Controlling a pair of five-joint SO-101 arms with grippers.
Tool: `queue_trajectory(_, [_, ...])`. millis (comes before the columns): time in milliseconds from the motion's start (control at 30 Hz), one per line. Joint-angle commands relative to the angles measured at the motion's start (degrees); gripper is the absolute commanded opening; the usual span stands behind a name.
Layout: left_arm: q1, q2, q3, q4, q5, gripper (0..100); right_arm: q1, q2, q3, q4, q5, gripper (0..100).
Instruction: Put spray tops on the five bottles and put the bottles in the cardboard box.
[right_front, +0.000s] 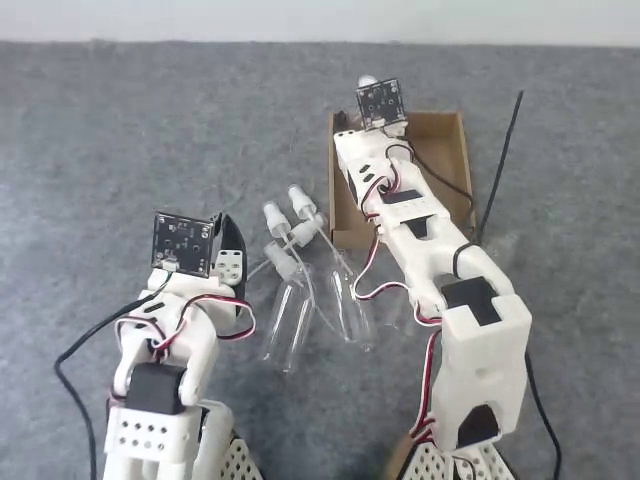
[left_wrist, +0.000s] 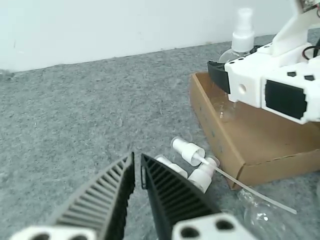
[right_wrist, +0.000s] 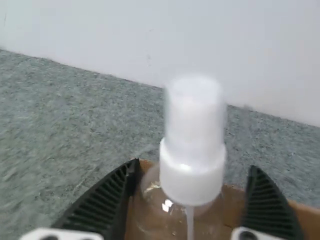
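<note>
Brown cardboard box (right_front: 440, 150) holds a clear, white-capped spray bottle (right_wrist: 192, 150) upright. We see the right gripper (right_wrist: 192, 169) with jaws wide around it, perhaps releasing. The left gripper (left_wrist: 137, 157) has its jaws nearly closed, empty.

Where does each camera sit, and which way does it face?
High: fixed above, looking down at the table; both arms show.
Left wrist: on the left arm, past the left gripper toward loose tops and the box.
Right wrist: on the right arm, through the open right gripper at a topped bottle.
Shared: both wrist views show that bottle and box.
</note>
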Motion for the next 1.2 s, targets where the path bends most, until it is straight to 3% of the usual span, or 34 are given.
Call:
queue_trajectory(0, [0.1, -0.8, -0.4, -1.4, -0.5, 1, -0.5, -1.6, -1.8, -0.8, 2.3, 30.0])
queue_trajectory(367, [0.2, -0.8, -0.4, -1.4, -0.5, 1, -0.6, -6.0, -2.5, -0.8, 2.2, 30.0])
queue_trajectory(633, [0.2, -0.8, 1.5, -4.4, -0.5, 1, -0.4, -18.8, -2.8, 7.6, 2.2, 30.0])
queue_trajectory(1167, [-0.1, -0.8, 1.5, -4.6, -0.5, 1, 7.8, -53.7, -2.3, 61.4, 2.1, 30.0])
